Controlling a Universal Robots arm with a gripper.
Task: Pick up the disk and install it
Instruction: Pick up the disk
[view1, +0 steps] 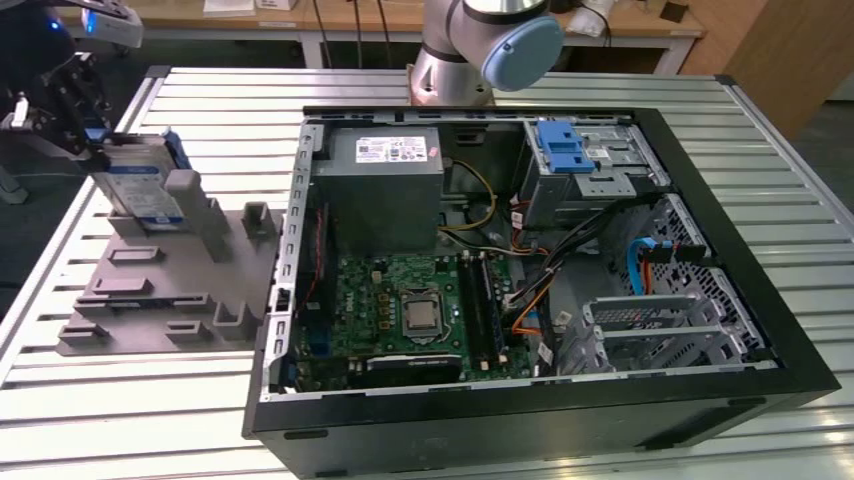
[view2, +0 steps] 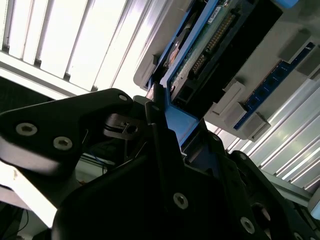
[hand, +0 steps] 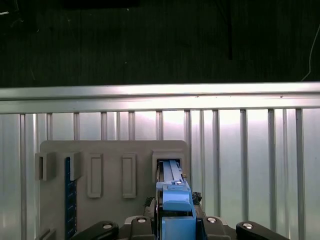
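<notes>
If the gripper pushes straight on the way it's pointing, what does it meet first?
The gripper has its jaws shut on the disk, so pushing on would likely just drive the disk deeper into the grey holder it stands in.

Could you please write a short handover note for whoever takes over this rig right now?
Gripper: shut on the disk, at its blue rail.
Disk: upright in a slot of the grey fixture, to the exterior view's left of the open case.
Done: disk grasped.
Left: disk not yet lifted clear of the fixture, not yet installed in the case.
</notes>
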